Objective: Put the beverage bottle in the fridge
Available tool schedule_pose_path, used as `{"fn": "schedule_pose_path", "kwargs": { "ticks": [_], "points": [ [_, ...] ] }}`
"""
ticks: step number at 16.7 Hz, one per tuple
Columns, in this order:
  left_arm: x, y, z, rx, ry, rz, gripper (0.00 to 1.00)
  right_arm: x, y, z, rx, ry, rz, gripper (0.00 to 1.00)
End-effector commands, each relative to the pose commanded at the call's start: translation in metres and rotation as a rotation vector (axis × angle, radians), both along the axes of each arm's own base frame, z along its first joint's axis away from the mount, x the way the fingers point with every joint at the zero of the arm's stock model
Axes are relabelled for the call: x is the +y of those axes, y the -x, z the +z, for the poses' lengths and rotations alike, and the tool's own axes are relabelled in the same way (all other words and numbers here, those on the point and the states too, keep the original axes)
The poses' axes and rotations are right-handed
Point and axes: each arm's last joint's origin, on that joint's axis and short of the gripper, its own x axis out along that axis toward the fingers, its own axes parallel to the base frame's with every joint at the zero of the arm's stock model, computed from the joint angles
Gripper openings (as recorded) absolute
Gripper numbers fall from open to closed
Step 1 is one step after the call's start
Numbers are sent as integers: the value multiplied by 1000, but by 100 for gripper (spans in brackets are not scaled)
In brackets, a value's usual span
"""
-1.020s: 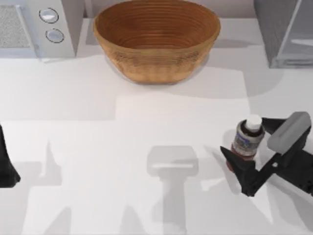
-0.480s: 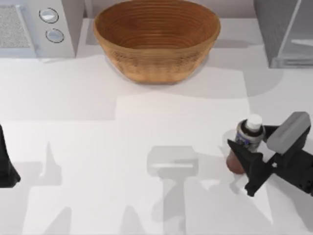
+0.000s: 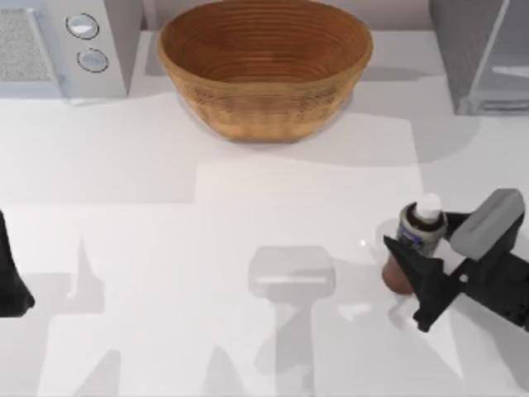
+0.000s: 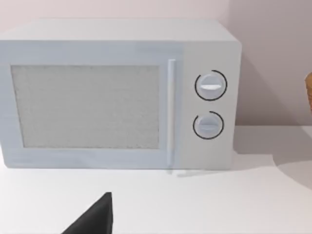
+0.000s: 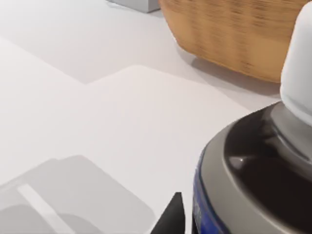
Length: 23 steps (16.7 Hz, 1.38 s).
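Note:
The beverage bottle (image 3: 416,234), with a white cap, a grey-blue label and a reddish-brown base, stands on the table at the right. My right gripper (image 3: 431,241) is shut on it, one dark finger across its near side and the other behind it. In the right wrist view the bottle (image 5: 253,165) looms very close, with a dark fingertip (image 5: 170,217) beside its label. The fridge (image 3: 475,50), dark grey with a paler glassy panel, stands at the back right, well apart from the bottle. My left gripper (image 3: 10,285) is parked at the table's left edge.
A large woven bowl (image 3: 264,66) sits at the back centre. At the back left stands a white microwave (image 3: 58,41) with two round knobs, which the left wrist view faces head-on (image 4: 117,92). Bare white table lies between the bottle and the fridge.
The right gripper's fingers closed in on the bottle between one second and half a second ago. Since then nothing has visibly moved. The left arm stayed still.

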Motion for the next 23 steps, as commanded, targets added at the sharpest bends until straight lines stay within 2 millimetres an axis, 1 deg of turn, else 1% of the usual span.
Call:
{"fn": "schedule_pose_path", "kwargs": {
  "ticks": [7,9,12,16,18,20,23],
  "points": [
    [0,0,0,0,0,0,100,-3,-1,2,-2,-1,-2,1],
    [0,0,0,0,0,0,100,-14,-5,8,-7,1,-7,1],
    [0,0,0,0,0,0,100,-40,-9,18,15,8,-8,1],
    [0,0,0,0,0,0,100,-78,-5,35,37,3,-1,1],
    [0,0,0,0,0,0,100,-92,-1,44,19,-1,-2,1],
    [0,0,0,0,0,0,100,-100,1,49,3,-1,-1,1],
    [0,0,0,0,0,0,100,-100,1,50,2,0,-1,1]
  ]
}}
